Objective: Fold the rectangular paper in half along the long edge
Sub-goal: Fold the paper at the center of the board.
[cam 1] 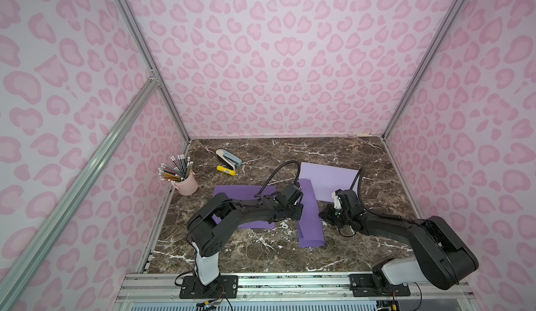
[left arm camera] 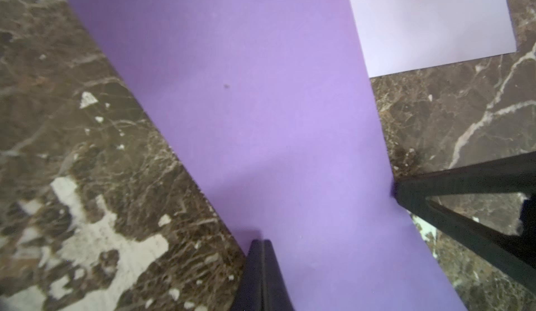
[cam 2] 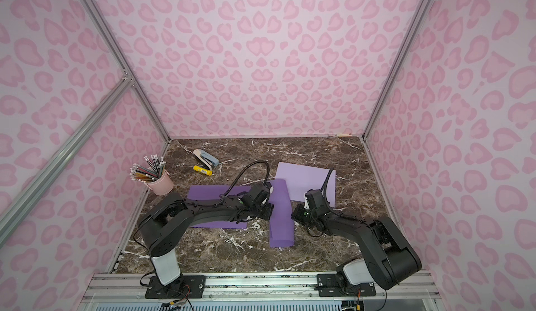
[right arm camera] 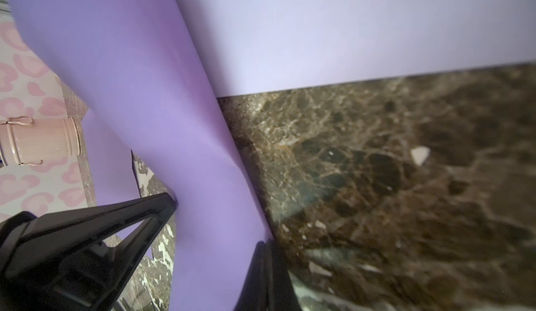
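A purple paper (cam 1: 311,225) lies as a long narrow doubled-over strip mid-table, its near end showing a rounded loop and its far end curling up; it also fills the left wrist view (left arm camera: 261,106) and the right wrist view (right arm camera: 162,115). My left gripper (cam 1: 300,208) (left arm camera: 262,241) is shut with its tips on the strip's left edge. My right gripper (cam 1: 321,214) (right arm camera: 265,243) is shut with its tips on the opposite edge, directly across. The strip narrows slightly between the two tips.
A darker purple sheet (cam 1: 243,192) lies flat under my left arm. A pale lilac sheet (cam 1: 330,179) lies behind the strip. At the back left stand a pink cup of pencils (cam 1: 187,183), a stapler (cam 1: 229,157) and a yellow glue stick (cam 1: 226,170). Patterned walls enclose the marble table (cam 1: 261,254).
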{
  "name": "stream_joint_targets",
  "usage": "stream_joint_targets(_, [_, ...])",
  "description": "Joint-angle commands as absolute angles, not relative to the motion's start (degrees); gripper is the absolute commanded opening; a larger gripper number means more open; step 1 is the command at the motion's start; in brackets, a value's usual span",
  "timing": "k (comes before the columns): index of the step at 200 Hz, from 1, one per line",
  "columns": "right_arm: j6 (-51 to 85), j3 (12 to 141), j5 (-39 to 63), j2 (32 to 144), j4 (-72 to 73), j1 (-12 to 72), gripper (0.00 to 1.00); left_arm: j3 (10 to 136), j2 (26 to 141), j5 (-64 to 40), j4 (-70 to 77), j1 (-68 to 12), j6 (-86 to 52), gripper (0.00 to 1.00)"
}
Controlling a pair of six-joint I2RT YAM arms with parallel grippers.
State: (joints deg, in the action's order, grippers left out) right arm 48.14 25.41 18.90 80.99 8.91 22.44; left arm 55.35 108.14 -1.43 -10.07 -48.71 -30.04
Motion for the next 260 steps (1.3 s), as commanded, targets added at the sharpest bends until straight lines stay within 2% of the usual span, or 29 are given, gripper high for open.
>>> stream_joint_targets(1, [47.38, 25.93, 18.68, 80.57, 8.29, 22.5, 0.0, 55.29, 109.13, -0.89, -8.54, -48.73, -30.39, 0.04])
stream_joint_targets(52, [46.76, 26.6, 19.83, 76.62, 6.52, 24.32, 0.0, 54.58, 111.05, -0.44, -8.18, -48.77, -30.92, 0.04])
stream_joint_targets(83, [48.04, 22.8, 19.74, 75.9, 7.41, 24.36, 0.0, 54.26, 111.27, -0.27, -8.09, -48.83, -31.11, 0.04])
stream_joint_targets(116, [49.22, 17.04, 20.59, 73.75, 8.49, 21.47, 0.0, 54.3, 111.05, -0.3, -8.14, -48.78, -30.98, 0.04])
stream_joint_targets(171, [46.35, 15.12, 20.95, 64.4, 0.08, 16.49, 0.0, 54.11, 111.05, 0.0, -8.35, -48.78, -30.81, 0.04])
stream_joint_targets(206, [47.84, 17.15, 23.25, 62.13, 1.5, 18.72, 0.0, 54.2, 110.96, -0.17, -8.35, -48.78, -30.85, 0.04])
stream_joint_targets(260, [50.54, 17.39, 22.13, 67.6, 5.75, 23.73, 0.0, 54.45, 110.89, -0.34, -8.5, -48.78, -31.09, 0.04])
